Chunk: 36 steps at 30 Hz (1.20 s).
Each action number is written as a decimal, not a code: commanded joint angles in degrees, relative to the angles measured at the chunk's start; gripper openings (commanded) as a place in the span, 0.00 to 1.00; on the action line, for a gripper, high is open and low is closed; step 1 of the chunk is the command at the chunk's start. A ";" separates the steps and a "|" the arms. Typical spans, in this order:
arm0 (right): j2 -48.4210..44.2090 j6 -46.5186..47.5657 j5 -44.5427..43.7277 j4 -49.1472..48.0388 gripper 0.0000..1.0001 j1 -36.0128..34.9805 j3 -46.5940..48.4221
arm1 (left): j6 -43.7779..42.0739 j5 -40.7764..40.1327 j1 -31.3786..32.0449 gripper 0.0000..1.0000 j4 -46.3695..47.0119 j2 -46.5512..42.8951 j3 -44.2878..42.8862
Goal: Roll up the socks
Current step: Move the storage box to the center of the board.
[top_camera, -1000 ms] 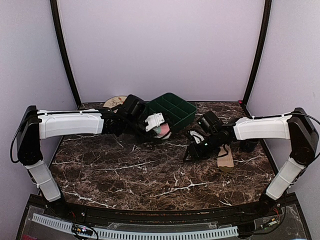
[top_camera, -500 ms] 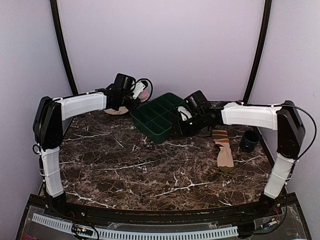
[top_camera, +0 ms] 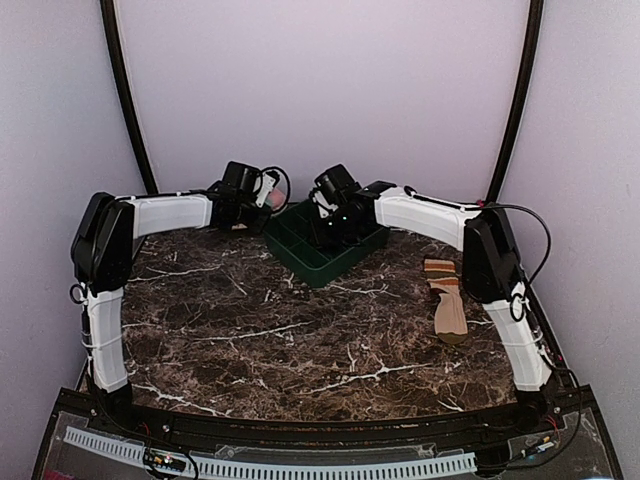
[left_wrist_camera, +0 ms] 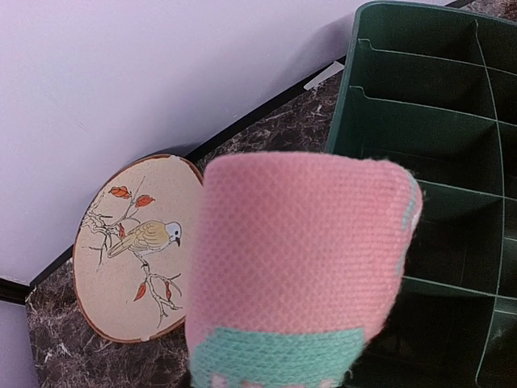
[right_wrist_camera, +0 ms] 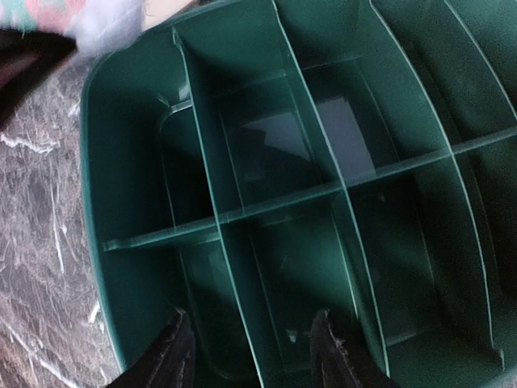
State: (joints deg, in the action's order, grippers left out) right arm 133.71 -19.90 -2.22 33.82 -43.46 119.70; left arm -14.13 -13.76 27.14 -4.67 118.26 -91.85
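The pink sock [left_wrist_camera: 299,250], rolled up with a mint-green band at its lower edge, fills the left wrist view. My left gripper [top_camera: 264,196] is shut on it near the back wall, left of the green bin; its fingers are hidden behind the roll. The tan sock [top_camera: 449,303] with a striped cuff lies flat on the table at the right, away from both grippers. My right gripper [right_wrist_camera: 249,317] hangs open over the green bin [right_wrist_camera: 121,162], its dark fingertips [right_wrist_camera: 179,339] on either side of a divider, holding nothing.
The green divided bin [top_camera: 300,258] stands at the back centre, all compartments in view bare. A round beige plate [left_wrist_camera: 121,242] with a bird picture lies by the back wall, left of the bin. The wall is close behind both grippers.
My left arm carried the pink sock from the bin's front corner back toward the wall. My right arm swung from the table's right middle to above the bin. The bin shifted forward.
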 commanded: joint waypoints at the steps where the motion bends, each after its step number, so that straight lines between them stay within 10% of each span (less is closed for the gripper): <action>1: 6.55 1.61 -1.76 10.15 0.47 -0.35 10.34 | 1.94 1.88 -0.25 0.00 2.44 -4.43 2.27; 9: 9.67 3.36 1.34 12.85 0.39 -1.63 10.08 | -0.55 1.36 -0.29 0.00 2.95 -6.33 4.54; 17: 7.64 8.14 -0.12 14.65 0.00 -4.61 5.63 | -5.13 3.07 -0.09 0.00 0.40 -8.08 4.10; 36: -24.28 33.21 -11.86 -5.03 0.00 -19.71 -42.96 | -29.91 14.42 5.54 0.00 -17.58 -25.01 14.43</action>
State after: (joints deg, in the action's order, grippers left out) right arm 113.21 3.27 -8.82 32.25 -60.38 82.02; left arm -38.76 -4.23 32.27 -15.35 98.91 -78.35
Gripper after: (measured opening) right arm 0.007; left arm 0.265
